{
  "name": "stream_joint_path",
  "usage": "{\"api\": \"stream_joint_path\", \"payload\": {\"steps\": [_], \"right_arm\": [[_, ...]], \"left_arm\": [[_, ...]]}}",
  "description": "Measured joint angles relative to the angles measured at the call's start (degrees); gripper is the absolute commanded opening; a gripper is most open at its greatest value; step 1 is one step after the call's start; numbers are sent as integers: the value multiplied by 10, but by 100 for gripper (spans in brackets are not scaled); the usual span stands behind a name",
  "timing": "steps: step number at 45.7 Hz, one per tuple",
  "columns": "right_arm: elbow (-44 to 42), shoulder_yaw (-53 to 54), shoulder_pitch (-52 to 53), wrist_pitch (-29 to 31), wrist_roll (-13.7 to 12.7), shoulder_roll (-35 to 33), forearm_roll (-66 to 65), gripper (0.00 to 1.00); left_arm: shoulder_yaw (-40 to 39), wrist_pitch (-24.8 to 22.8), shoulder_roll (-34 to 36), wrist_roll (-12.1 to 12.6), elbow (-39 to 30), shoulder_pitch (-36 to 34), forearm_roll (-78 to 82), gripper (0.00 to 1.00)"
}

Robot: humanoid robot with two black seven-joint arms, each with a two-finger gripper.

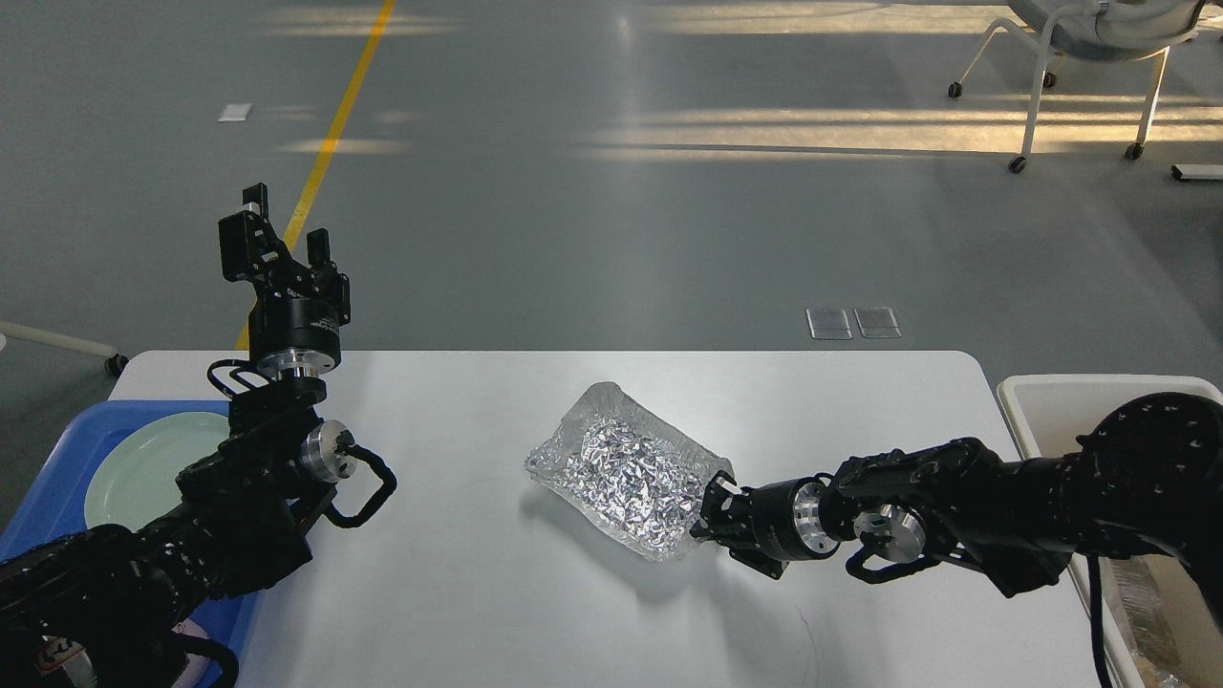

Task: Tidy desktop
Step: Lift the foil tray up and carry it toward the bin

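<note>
On the white desktop (478, 592) a crumpled silver foil tray (621, 468) sits near the middle, lying flat on the surface. My right gripper (712, 511) comes in from the right and is shut on the tray's near right corner. Above the table's far left corner my left gripper (277, 247) is held high, fingers apart and holding nothing.
A blue tray (57, 478) holding a pale green plate (143, 459) lies at the left edge, partly under my left arm. An off-white bin (1051, 401) stands past the right edge. Grey floor and a wheeled chair (1080, 38) lie beyond.
</note>
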Motion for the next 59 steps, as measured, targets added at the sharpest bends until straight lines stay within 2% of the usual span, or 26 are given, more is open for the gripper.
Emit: {"api": "stream_joint_path", "payload": {"steps": [8, 16, 26, 30, 37, 48, 59], "right_arm": [[63, -4, 63, 47, 0, -49, -9, 0], [159, -7, 184, 186, -2, -156, -71, 0], [263, -18, 361, 338, -7, -301, -162, 0], [287, -32, 442, 386, -9, -336, -189, 0], [323, -53, 570, 402, -24, -376, -217, 0], [395, -64, 708, 403, -46, -390, -222, 0], [409, -65, 755, 403, -54, -385, -228, 0]], "left_arm": [[0, 0, 0, 0, 0, 0, 0, 96], [0, 0, 0, 0, 0, 0, 0, 96], [0, 0, 0, 0, 0, 0, 0, 96], [0, 0, 0, 0, 0, 0, 0, 96], [0, 0, 0, 0, 0, 0, 0, 96], [0, 0, 0, 0, 0, 0, 0, 96], [0, 0, 1, 0, 0, 0, 0, 96]]}}
